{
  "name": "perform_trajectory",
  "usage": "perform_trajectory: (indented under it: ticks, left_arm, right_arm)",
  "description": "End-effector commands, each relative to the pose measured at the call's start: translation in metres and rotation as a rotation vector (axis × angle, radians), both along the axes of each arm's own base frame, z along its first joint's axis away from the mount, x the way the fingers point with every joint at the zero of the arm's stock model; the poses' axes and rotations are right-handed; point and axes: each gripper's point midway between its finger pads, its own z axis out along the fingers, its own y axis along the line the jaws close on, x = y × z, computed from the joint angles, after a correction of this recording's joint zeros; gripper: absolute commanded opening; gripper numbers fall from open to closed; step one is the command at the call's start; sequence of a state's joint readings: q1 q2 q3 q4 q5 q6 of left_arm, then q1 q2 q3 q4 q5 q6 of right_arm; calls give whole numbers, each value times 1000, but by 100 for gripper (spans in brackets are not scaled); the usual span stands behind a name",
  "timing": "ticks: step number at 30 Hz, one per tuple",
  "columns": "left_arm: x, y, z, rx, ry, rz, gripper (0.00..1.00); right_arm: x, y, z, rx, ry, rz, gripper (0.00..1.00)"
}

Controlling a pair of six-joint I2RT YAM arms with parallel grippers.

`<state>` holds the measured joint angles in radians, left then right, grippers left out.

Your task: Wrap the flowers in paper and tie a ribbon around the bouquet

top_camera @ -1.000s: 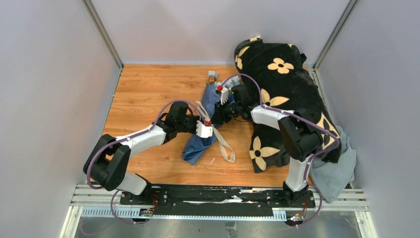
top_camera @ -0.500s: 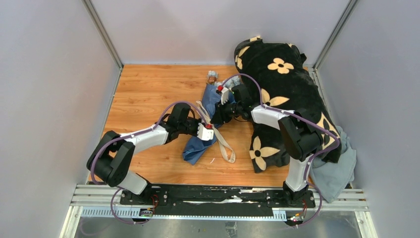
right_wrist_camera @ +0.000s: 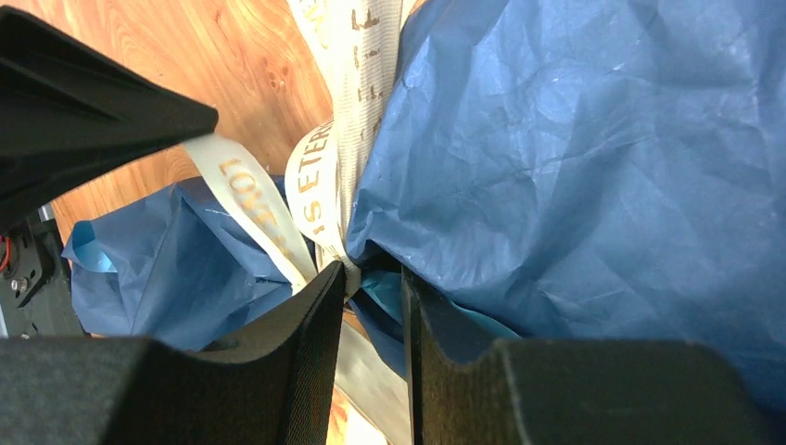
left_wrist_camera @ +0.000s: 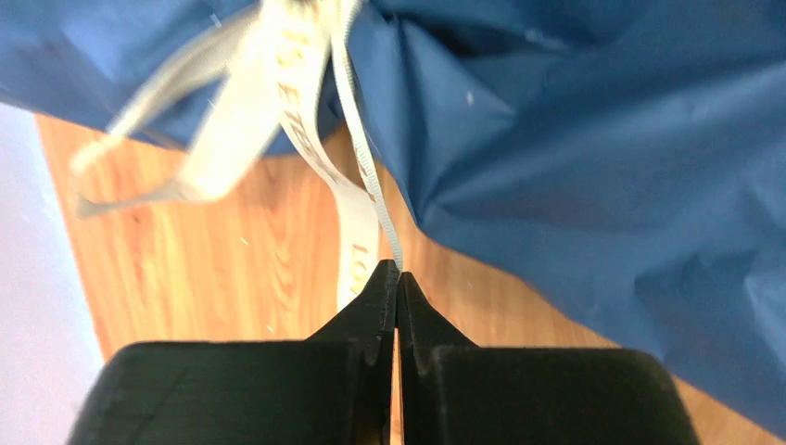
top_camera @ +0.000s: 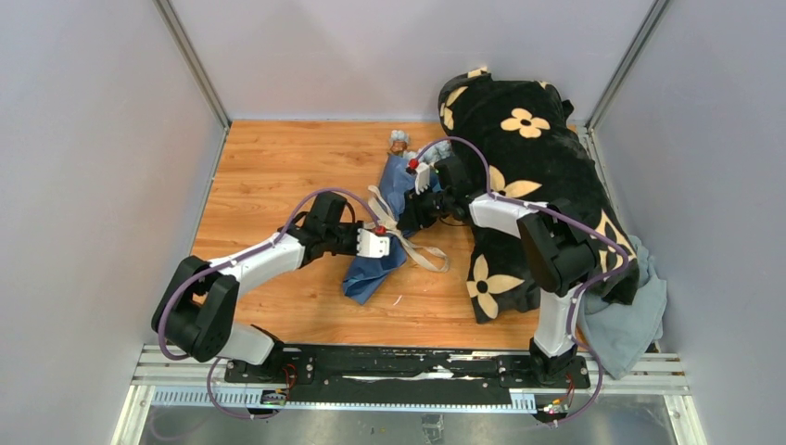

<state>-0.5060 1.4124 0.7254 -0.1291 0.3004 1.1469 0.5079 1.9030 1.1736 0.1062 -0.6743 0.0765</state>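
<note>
— Where is the ribbon held?
— A strand of ribbon [left_wrist_camera: 360,246] is pinched in the closed left pincer [left_wrist_camera: 397,276], at the left side of the bouquet [top_camera: 367,278] laid mid-worktop [top_camera: 269,167].
— And the right pincer?
— The right pincer [right_wrist_camera: 371,278] is clamped narrowly on the bouquet's ribbon-wrapped waist.
</note>
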Motion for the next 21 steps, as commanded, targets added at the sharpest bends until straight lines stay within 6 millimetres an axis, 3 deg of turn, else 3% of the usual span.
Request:
perform_trajectory:
  ticks: [1,5,8,14,21]
  left_arm:
    - [-19,36,-19,95,112,65,0]
    - [-32,53,-35,167,137,35,0]
    - [-34,55,-37,174,137,29,0]
    - [-43,63,-45,215,155,4,0]
    - [-57,67,-51,244,190,-47,0]
  right_arm:
    - [4,-17,-11,-75,-1,-10,34]
    - [-14,-18,24,-50,-89,123,42]
    - [-32,-33,40,-72,-135,138,50]
    - [-78,-89,-19,-364,91,-85,69]
    - [-98,-76,-34,-325,90,-72,72]
